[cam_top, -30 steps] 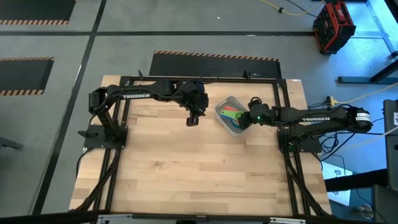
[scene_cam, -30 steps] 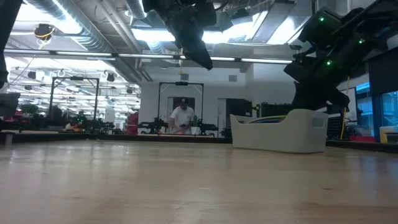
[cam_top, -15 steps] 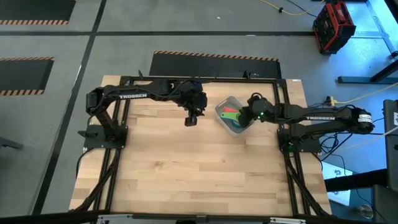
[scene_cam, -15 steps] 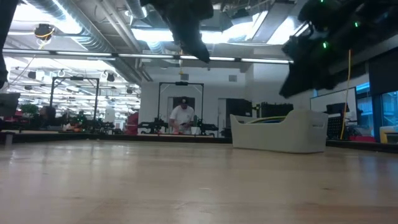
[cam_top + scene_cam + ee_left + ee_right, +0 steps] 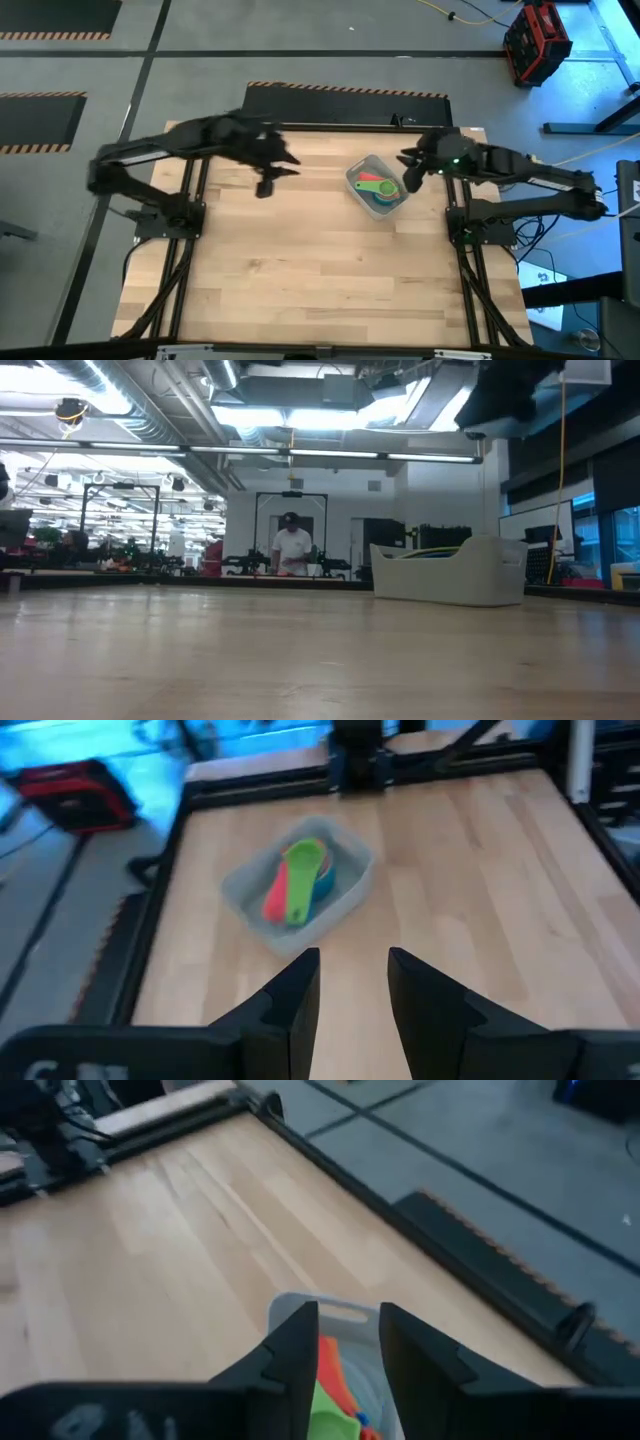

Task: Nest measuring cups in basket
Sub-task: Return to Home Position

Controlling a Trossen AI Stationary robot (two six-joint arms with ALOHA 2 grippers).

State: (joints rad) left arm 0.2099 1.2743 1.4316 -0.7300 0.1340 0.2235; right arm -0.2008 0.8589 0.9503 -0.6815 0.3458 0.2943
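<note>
The pale grey basket [image 5: 360, 172] rests by its base on the table's far right part, also seen in the low view [image 5: 450, 572], the left wrist view [image 5: 345, 895] and the right wrist view [image 5: 340, 1312]. Inside lie the nested measuring cups [image 5: 380, 187]: a green one on top [image 5: 300, 880], with a red handle and a teal bowl beside it. My right gripper [image 5: 411, 183] hangs open just right of the basket, above it. My left gripper [image 5: 267, 187] is open and empty, well to the basket's left, its fingers pointing at the basket [image 5: 353, 982].
Black frame rails [image 5: 330, 128] run along the table's far and side edges. The wide near half of the wooden table [image 5: 320, 280] lies bare. A person [image 5: 291, 548] stands far off in the room behind the table.
My right gripper has lifted nearly straight up away from the basket. My left arm has swung back toward the table's left edge. Both have risen, but only the left gripper is out of the low view. The basket and cups have stayed put.
</note>
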